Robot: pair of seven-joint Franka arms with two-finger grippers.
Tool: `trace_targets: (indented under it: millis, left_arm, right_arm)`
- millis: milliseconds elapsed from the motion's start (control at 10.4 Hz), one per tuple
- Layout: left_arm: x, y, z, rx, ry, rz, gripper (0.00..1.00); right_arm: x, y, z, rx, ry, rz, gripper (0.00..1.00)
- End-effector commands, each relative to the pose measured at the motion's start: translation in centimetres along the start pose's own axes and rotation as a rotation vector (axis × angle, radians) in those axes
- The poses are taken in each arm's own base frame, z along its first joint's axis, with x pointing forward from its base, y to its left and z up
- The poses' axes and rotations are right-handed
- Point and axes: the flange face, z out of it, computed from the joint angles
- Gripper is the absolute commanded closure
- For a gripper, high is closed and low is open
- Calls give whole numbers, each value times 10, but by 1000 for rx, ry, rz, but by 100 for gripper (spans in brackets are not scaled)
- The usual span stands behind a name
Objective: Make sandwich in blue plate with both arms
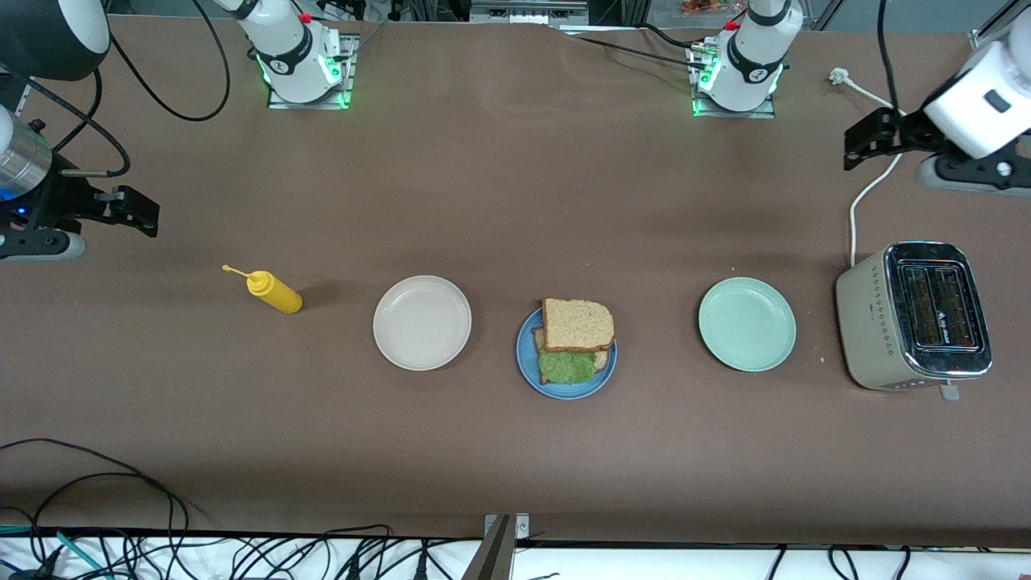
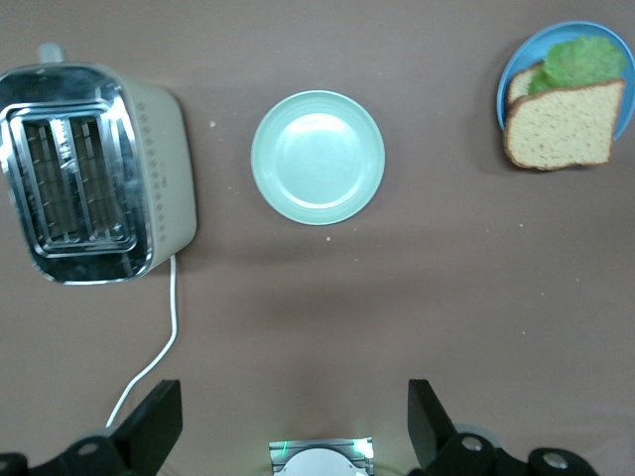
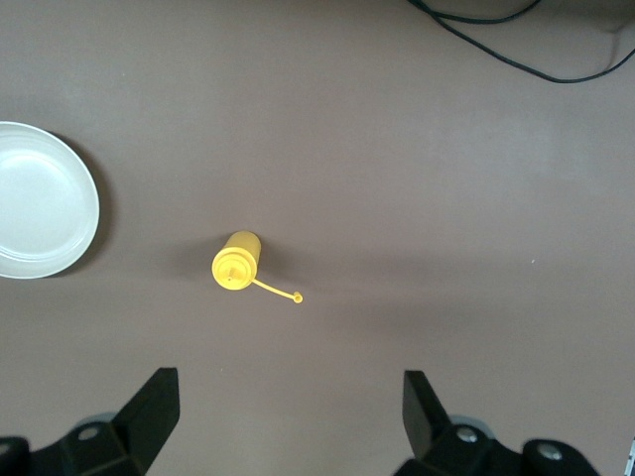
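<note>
Sandwich [image 1: 573, 342] sits in the blue plate [image 1: 527, 362] at the middle of the brown counter [image 1: 515, 201]. Top bread slice [image 1: 577, 324] is shifted off the stack, toward the robot bases, overhanging the plate's rim. Green lettuce [image 1: 566, 365] shows on the side nearer the front camera, with a sliver of the lower slice at its edges.

White plate [image 1: 422, 322] lies beside the blue plate toward the right arm's end of the counter, apart from it. Yellow squeeze bottle [image 1: 275, 292] stands farther along toward that end, its small cap hanging off on a thin strap. Green plate [image 1: 747, 324] lies beside the blue plate toward the left arm's end. Toaster [image 1: 914, 316] stands past it at that end, both slots up, white cord [image 1: 866, 193] running off toward the bases.

Left tool [image 1: 857, 150] hangs over the counter at the left arm's end, above the cord, fingers [image 2: 154, 421] spread wide, holding nothing. Right tool [image 1: 138, 211] hangs over the right arm's end of the counter, fingers [image 3: 154, 407] likewise wide apart, holding nothing.
</note>
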Motion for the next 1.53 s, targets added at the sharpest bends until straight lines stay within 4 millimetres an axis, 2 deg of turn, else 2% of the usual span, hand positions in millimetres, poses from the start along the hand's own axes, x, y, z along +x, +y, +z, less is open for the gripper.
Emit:
trace_targets:
  millis: [0, 192, 287, 575, 671, 862, 1150, 1437]
  left_arm:
    - [-9, -22, -12, 18, 1, -58, 0]
    - [-9, -24, -11, 27, -5, -62, 0]
    - [-10, -25, -11, 26, -8, -66, 0]
    - [-9, -31, -9, 25, -16, -76, 0]
    - [-11, -31, -10, 25, -14, -82, 0]
    - [-10, -29, -10, 26, -14, -82, 0]
    - [-12, -34, -23, 24, 16, -90, 0]
    - [-12, -32, -24, 19, 21, -85, 0]
  right_arm:
    - [-2, 1, -3, 18, 4, -7, 0]
    - [-2, 0, -3, 17, 4, -22, 0]
    - [-2, -1, -5, 23, 5, -82, 0]
    - [-3, -6, -6, 61, 10, -77, 0]
    - [-2, -7, -6, 142, 12, -39, 0]
    - [-5, -4, -10, 158, 8, 65, 0]
    - [-14, -11, -21, 181, 3, 95, 0]
    - [-18, -14, -33, 192, 13, 146, 0]
